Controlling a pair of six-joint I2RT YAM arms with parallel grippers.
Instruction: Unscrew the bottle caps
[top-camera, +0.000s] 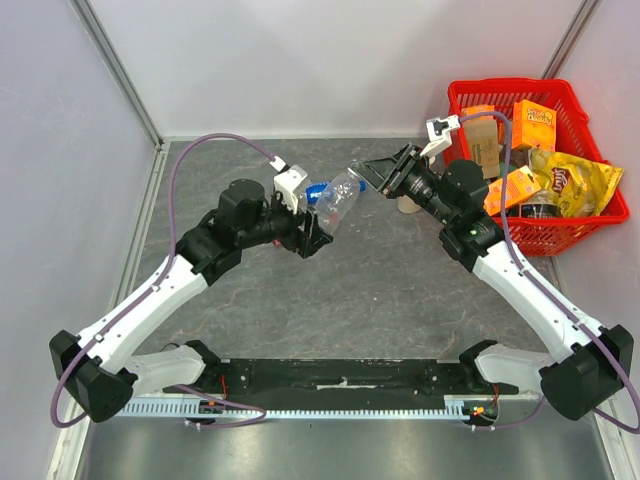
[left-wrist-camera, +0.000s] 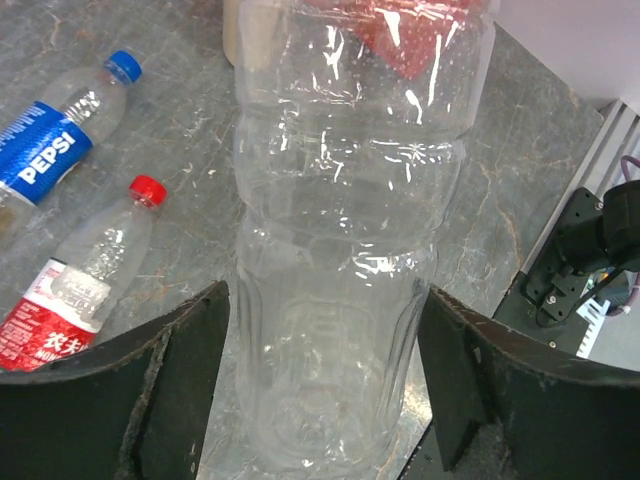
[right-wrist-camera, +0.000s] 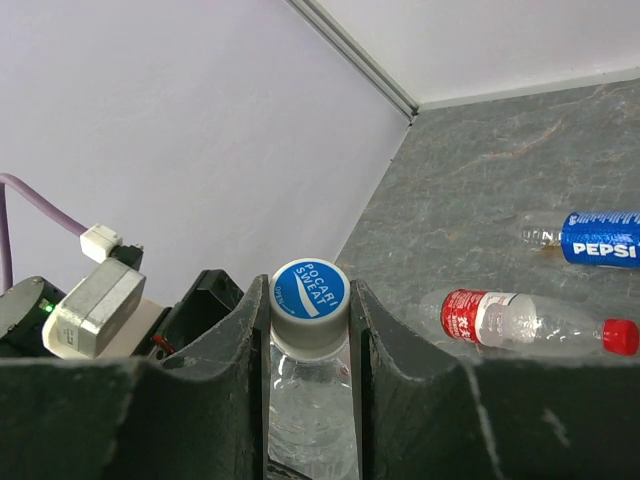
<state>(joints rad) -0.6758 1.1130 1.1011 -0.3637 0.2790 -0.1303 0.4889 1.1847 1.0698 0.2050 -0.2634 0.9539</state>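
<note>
A clear unlabelled bottle (top-camera: 340, 200) hangs in the air between my two arms. My right gripper (right-wrist-camera: 308, 290) is shut on its white cap (right-wrist-camera: 309, 312), which has a blue printed top. My left gripper (left-wrist-camera: 325, 295) is open around the base of that bottle (left-wrist-camera: 345, 250), with a thin gap at each finger. Two more bottles lie on the table. One has a blue Pepsi label (left-wrist-camera: 45, 155) and a blue cap (left-wrist-camera: 124, 66). The other has a red label (left-wrist-camera: 60, 300) and a red cap (left-wrist-camera: 148, 189).
A red basket (top-camera: 500, 88) full of snack packets stands at the back right, close behind my right arm. A beige bottle (top-camera: 408, 205) stands beside that arm's wrist. Grey walls close the table on the left and at the back.
</note>
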